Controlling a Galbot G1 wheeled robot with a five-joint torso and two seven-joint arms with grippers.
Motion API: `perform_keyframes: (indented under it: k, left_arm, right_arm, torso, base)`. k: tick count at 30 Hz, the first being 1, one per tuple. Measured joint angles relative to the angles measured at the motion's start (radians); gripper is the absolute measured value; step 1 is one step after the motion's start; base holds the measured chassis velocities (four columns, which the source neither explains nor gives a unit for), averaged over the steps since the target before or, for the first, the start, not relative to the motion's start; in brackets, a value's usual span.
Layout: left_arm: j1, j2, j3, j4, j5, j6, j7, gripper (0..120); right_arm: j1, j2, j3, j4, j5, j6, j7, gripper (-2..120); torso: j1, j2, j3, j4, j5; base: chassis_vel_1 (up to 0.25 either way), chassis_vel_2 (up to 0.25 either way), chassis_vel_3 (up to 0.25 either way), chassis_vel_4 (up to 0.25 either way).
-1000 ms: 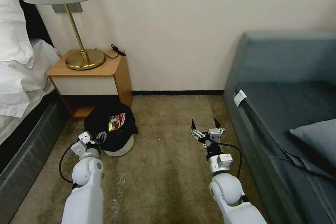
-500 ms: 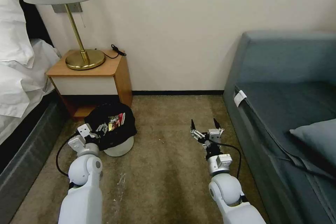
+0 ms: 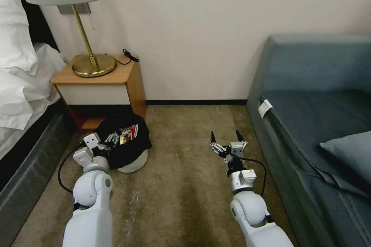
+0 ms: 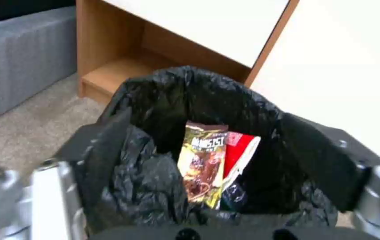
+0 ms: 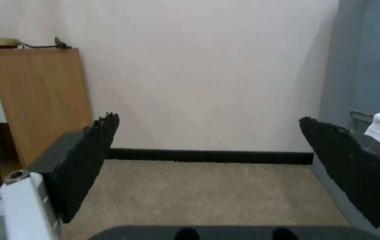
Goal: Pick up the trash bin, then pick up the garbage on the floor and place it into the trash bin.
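Observation:
The trash bin [image 3: 133, 164] is a small white one under a black bag liner [image 4: 190, 96], standing on the carpet in front of the nightstand. Inside it lie pieces of garbage: a gold-brown wrapper [image 4: 201, 163] [image 3: 124, 136] and a red-and-white packet [image 4: 239, 151] [image 3: 133, 130]. My left gripper [image 3: 108, 139] [image 4: 205, 115] is open at the bin's near-left rim, and crumpled liner bulges between its fingers [image 4: 109, 143]. My right gripper [image 3: 225, 135] [image 5: 208, 118] hangs open and holding nothing over bare carpet, to the right of the bin.
A wooden nightstand [image 3: 98, 81] with a brass lamp [image 3: 92, 63] stands right behind the bin. The bed [image 3: 23, 85] runs along the left and a grey-blue sofa [image 3: 309, 115] along the right. Open carpet [image 3: 181, 185] lies between my arms, ending at the wall.
My left arm has risen a little, with its gripper barely moving sideways. The bin has hardly moved, and the right arm is still.

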Motion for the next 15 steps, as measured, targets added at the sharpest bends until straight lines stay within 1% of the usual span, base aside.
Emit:
perform_keyframes:
  k: [1, 4, 9, 10, 11, 12, 13, 15]
  left_arm:
    - [0.000, 0.000, 0.000, 0.000, 0.000, 0.000, 0.000, 94]
    - [0.004, -0.001, 0.001, -0.003, 0.003, 0.000, 0.000, 100]
    - [0.004, 0.000, 0.006, -0.010, 0.009, 0.002, 0.011, 99]
    - [0.005, 0.000, 0.007, -0.013, 0.017, 0.004, 0.031, 99]
    - [0.008, 0.000, 0.007, -0.016, 0.032, 0.006, 0.072, 99]
    - [0.014, 0.002, 0.004, -0.020, 0.064, 0.006, 0.138, 98]
    - [0.014, 0.002, 0.004, -0.020, 0.064, 0.006, 0.138, 98]
    - [0.018, 0.005, 0.000, -0.022, 0.117, 0.000, 0.210, 98]
  right_arm:
    - [0.000, 0.000, 0.000, 0.000, 0.000, 0.000, 0.000, 100]
    - [0.002, 0.002, 0.000, -0.001, 0.000, 0.000, 0.000, 100]
    - [0.002, 0.003, 0.002, -0.001, 0.000, 0.000, 0.000, 100]
    - [0.002, 0.003, 0.004, -0.001, 0.000, 0.000, 0.001, 100]
    - [0.002, 0.004, 0.007, 0.000, 0.000, 0.001, 0.007, 100]
    - [0.000, 0.007, 0.011, 0.005, 0.002, 0.001, 0.020, 100]
    - [0.000, 0.007, 0.011, 0.005, 0.002, 0.001, 0.020, 100]
    - [-0.003, 0.011, 0.023, 0.013, 0.002, -0.002, 0.030, 100]
  torso:
    - [0.000, 0.000, 0.000, 0.0000, 0.0000]
    - [0.000, 0.000, 0.000, 0.0000, 0.0000]
    - [0.000, 0.000, 0.000, 0.0000, 0.0000]
    - [0.000, 0.000, 0.000, 0.0000, 0.0000]
    - [0.000, 0.000, 0.000, 0.0000, 0.0000]
    - [0.000, 0.000, 0.000, 0.0000, 0.0000]
    - [0.000, 0.000, 0.000, 0.0000, 0.0000]
    - [0.000, 0.000, 0.000, 0.0000, 0.0000]
  base:
    - [0.000, 0.000, 0.000, 0.000]
    - [0.000, 0.000, 0.000, 0.000]
    - [0.000, 0.000, 0.000, 0.000]
    - [0.000, 0.000, 0.000, 0.000]
    - [0.000, 0.000, 0.000, 0.000]
    - [0.000, 0.000, 0.000, 0.000]
    - [0.000, 0.000, 0.000, 0.000]
    - [0.000, 0.000, 0.000, 0.000]
